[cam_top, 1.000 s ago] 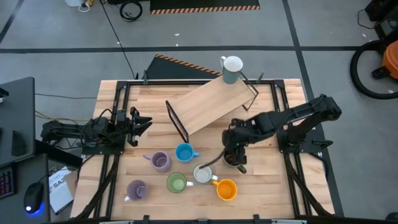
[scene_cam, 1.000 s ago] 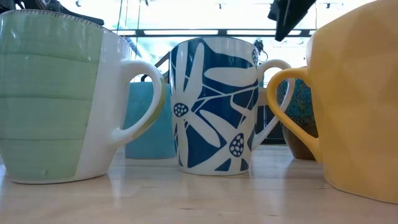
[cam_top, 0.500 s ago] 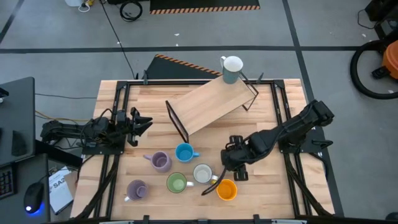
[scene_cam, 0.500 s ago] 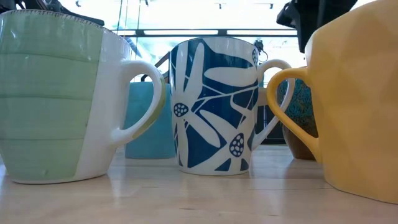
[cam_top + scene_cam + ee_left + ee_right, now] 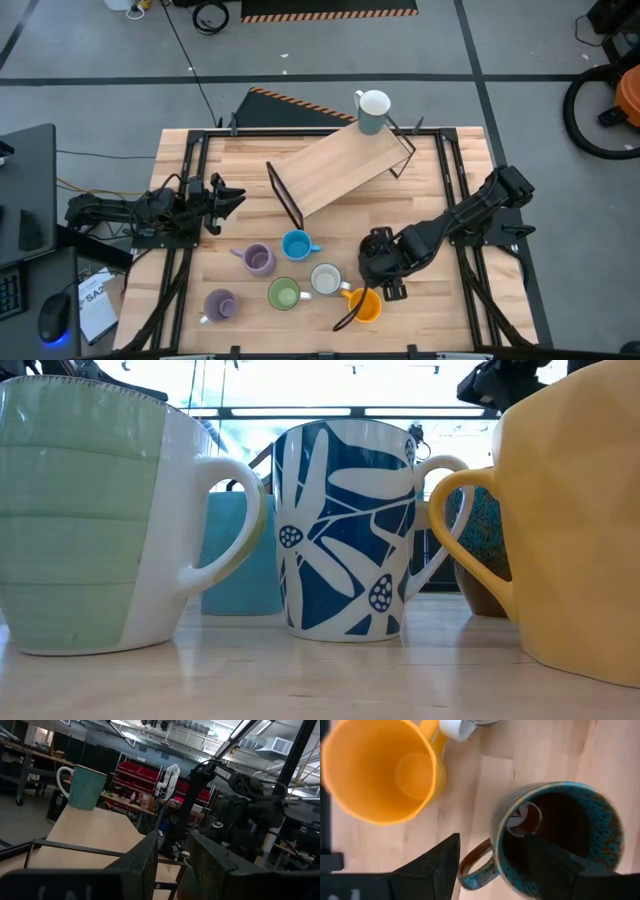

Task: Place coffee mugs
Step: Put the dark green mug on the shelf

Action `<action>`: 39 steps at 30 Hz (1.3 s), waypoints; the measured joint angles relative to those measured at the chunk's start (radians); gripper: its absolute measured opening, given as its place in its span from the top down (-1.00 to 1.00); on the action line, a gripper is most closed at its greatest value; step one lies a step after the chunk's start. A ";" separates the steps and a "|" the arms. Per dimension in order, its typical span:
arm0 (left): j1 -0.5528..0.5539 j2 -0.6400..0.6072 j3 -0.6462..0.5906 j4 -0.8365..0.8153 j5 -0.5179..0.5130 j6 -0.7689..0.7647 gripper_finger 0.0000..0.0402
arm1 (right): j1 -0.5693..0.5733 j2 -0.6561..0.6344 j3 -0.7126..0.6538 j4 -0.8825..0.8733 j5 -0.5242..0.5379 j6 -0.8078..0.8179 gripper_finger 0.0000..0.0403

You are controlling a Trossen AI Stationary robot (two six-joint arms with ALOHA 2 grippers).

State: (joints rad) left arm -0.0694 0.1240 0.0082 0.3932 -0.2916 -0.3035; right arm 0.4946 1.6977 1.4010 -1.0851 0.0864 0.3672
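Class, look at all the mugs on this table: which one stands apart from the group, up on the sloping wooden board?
The teal mug with the white inside, alone at the board's raised far end; the others stand on the table's near part.

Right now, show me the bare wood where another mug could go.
Bare wood lies along the table between the orange mug and the right rail, and in the far left corner behind the tilted board. It is crowded at the front: lilac mugs, blue mug, green mug, white mug, right gripper.
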 joint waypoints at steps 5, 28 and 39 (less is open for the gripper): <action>0.000 0.000 0.000 -0.005 0.000 0.001 0.42 | 0.000 0.014 -0.001 -0.014 0.026 -0.001 -0.13; -0.001 0.000 0.000 -0.010 0.000 -0.026 0.42 | -0.006 0.020 -0.070 0.046 -0.006 -0.012 -0.04; -0.001 0.000 0.000 -0.010 0.000 -0.026 0.42 | -0.005 0.020 -0.152 0.113 0.018 -0.038 -0.03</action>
State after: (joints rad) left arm -0.0704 0.1242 0.0082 0.3828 -0.2913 -0.3298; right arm 0.4896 1.7180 1.2485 -0.9719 0.1040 0.3294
